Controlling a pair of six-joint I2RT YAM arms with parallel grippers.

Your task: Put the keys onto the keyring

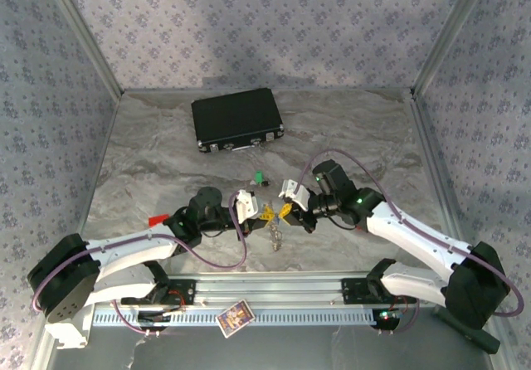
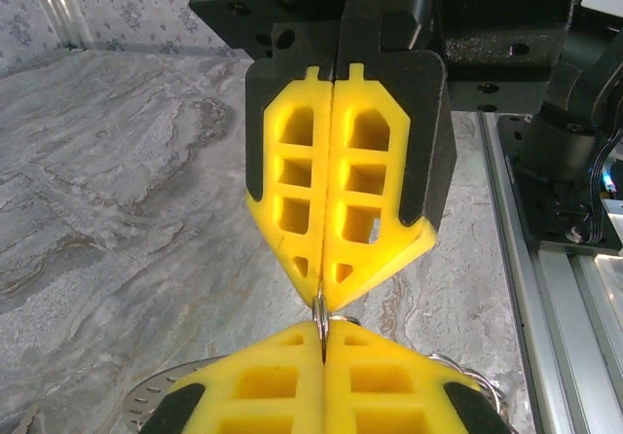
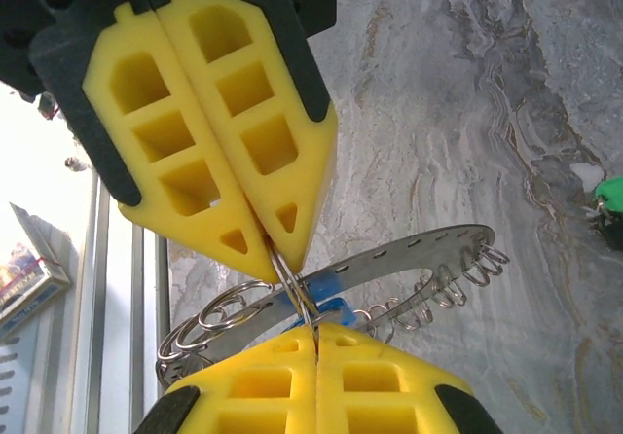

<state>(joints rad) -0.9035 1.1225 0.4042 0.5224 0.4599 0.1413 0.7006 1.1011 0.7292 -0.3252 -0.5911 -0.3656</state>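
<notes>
My two grippers meet tip to tip over the table's near middle. My left gripper (image 1: pixel 267 215) (image 2: pixel 323 335) is shut on a small split ring (image 2: pixel 320 312) of the keyring. My right gripper (image 1: pixel 285 211) (image 3: pixel 316 329) is shut on that same ring (image 3: pixel 295 283) from the other side. The keyring (image 3: pixel 409 254), a silvery band fringed with small rings, hangs below them (image 1: pixel 275 236). A blue key head (image 3: pixel 329 293) sits just behind the pinched ring; I cannot tell whether it is threaded. The green key (image 1: pixel 260 177) (image 3: pixel 611 200) lies on the table beyond the grippers.
A black case (image 1: pixel 237 119) lies at the back of the table. A red block (image 1: pixel 156 219) sits by the left arm. A card (image 1: pixel 234 316) rests on the aluminium rail (image 1: pixel 274 291) at the near edge.
</notes>
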